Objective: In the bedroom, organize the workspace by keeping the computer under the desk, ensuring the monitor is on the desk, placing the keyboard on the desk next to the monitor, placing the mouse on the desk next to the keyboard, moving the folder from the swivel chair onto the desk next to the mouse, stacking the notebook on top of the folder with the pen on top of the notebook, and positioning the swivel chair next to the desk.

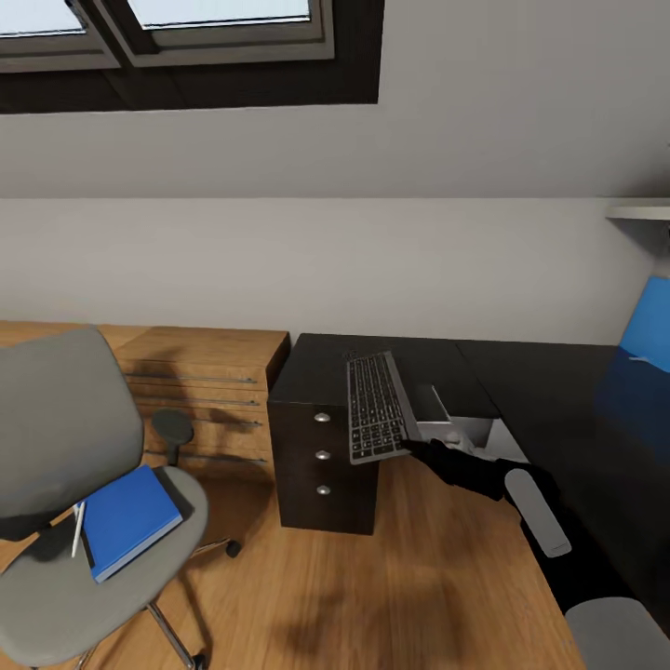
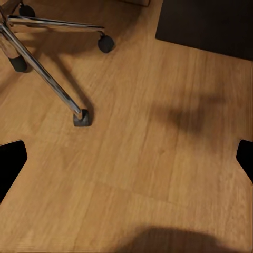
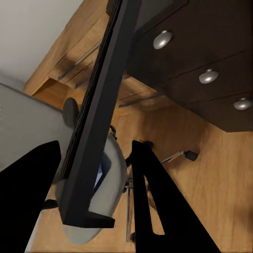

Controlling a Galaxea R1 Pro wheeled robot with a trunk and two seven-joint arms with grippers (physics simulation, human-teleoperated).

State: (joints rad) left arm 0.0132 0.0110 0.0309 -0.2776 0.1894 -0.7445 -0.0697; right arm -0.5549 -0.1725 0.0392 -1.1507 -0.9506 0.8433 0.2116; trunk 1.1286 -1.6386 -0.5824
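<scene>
Keyboard: flat grey keyboard with black keys (image 1: 377,408), held half over the black-topped counter (image 1: 437,372), likely about to be set down.
Right gripper (image 1: 421,448): pinching the keyboard's near edge.
Left gripper (image 2: 126,158): fingers spread over bare wooden floor (image 2: 158,158).
Chair: grey padded swivel chair (image 1: 65,437) carrying the bright-blue folder (image 1: 130,521) and light pen (image 1: 78,529).
Right wrist view: 3 drawer knobs (image 3: 208,76) seen from above.
</scene>
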